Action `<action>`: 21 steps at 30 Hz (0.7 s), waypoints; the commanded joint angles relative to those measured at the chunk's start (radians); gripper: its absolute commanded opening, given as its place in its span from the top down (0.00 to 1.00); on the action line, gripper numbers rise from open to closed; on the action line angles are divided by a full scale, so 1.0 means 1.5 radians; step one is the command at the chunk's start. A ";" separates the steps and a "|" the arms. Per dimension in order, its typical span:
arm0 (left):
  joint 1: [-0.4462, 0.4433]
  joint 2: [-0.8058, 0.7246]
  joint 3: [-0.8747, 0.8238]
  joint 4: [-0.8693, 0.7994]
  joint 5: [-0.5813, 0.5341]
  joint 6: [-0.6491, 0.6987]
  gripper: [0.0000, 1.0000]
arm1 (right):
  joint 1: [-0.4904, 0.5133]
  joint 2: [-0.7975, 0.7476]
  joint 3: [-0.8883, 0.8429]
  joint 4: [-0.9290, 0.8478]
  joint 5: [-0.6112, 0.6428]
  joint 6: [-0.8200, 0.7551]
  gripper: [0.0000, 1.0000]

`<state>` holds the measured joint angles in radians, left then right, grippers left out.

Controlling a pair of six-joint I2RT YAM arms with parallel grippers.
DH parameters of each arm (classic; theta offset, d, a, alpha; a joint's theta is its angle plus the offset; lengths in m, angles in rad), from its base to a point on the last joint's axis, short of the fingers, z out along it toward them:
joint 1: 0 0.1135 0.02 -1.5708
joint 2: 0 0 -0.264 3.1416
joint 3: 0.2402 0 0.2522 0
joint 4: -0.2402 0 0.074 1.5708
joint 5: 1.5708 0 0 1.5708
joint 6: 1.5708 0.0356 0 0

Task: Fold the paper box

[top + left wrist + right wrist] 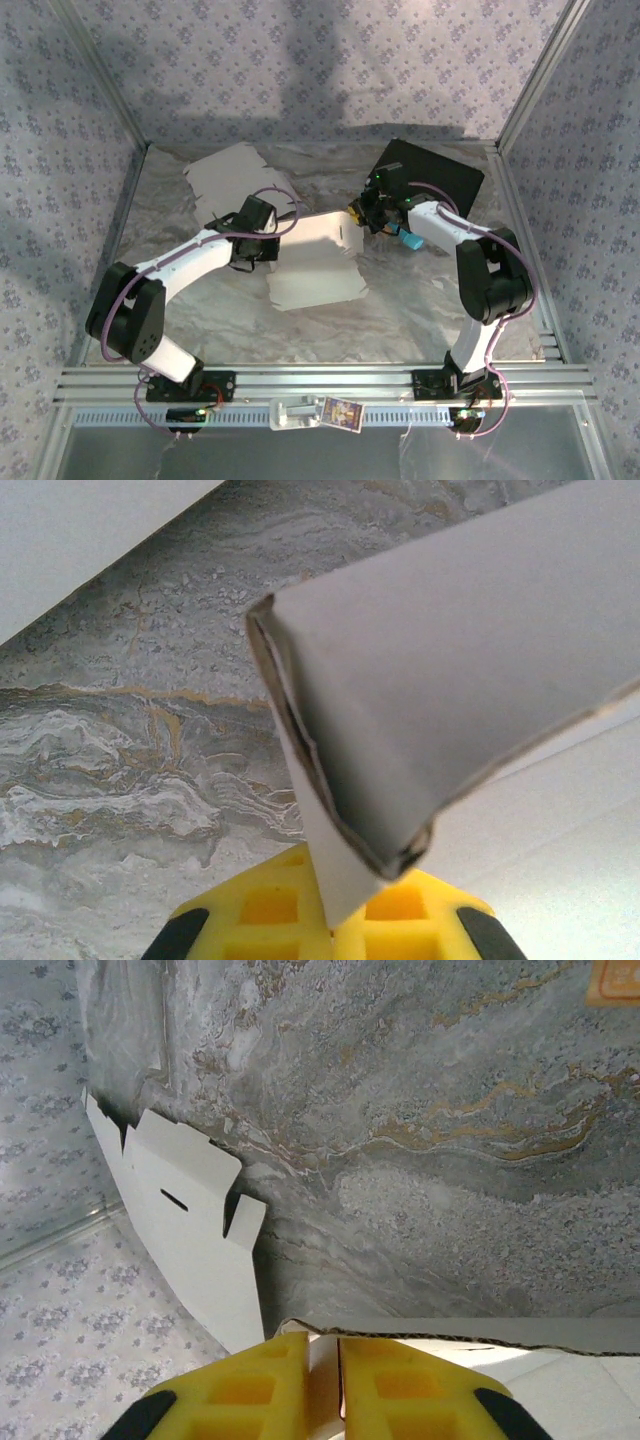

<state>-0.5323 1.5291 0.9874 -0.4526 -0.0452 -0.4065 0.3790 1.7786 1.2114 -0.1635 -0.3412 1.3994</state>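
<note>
Left gripper [335, 912] and right gripper [322, 1388], both with yellow fingers, are each clamped on the paper box [318, 262]. In the left wrist view we see a thin white flap running down between the two pads. In the right wrist view a single white panel edge is pinched in the narrow gap between the pads.

Patterned grey walls [330, 60] enclose the cell on three sides. Within them we note the table [420, 305], covered in a grey marbled surface with ochre veins. An aluminium frame rail [320, 382] runs along the near edge and carries both arm bases.

At the centre of the table sits the paper box, white and partly folded. Its near portion lies flat on the surface, while its far portion is raised between the two grippers, the left one at its left edge and the right one at its far right corner. From the left wrist we see one panel doubled over into a creased fold with grey-brown cut edges.

A black board [447, 180] lies at the far right of the table, behind the right gripper. A flat cardboard blank [230, 172], white, with tabs and a slot, lies at the far left, apart from the box. Smallest, a printed card [341, 412] rests on the rail between the bases.
</note>
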 commanded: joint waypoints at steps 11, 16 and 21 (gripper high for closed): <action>-0.005 0.019 0.029 -0.017 -0.005 0.023 1.00 | 0.021 0.000 0.002 -0.040 -0.072 -0.035 0.73; -0.006 0.017 0.028 -0.016 -0.008 0.020 1.00 | 0.044 -0.006 0.016 -0.085 -0.082 -0.030 0.69; -0.009 0.017 0.028 -0.016 -0.008 0.022 1.00 | 0.052 -0.003 0.021 -0.103 -0.073 -0.045 0.67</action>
<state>-0.5312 1.5471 1.0008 -0.4831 -0.0761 -0.4007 0.4320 1.7805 1.2163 -0.2653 -0.4122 1.3491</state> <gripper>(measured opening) 0.046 0.320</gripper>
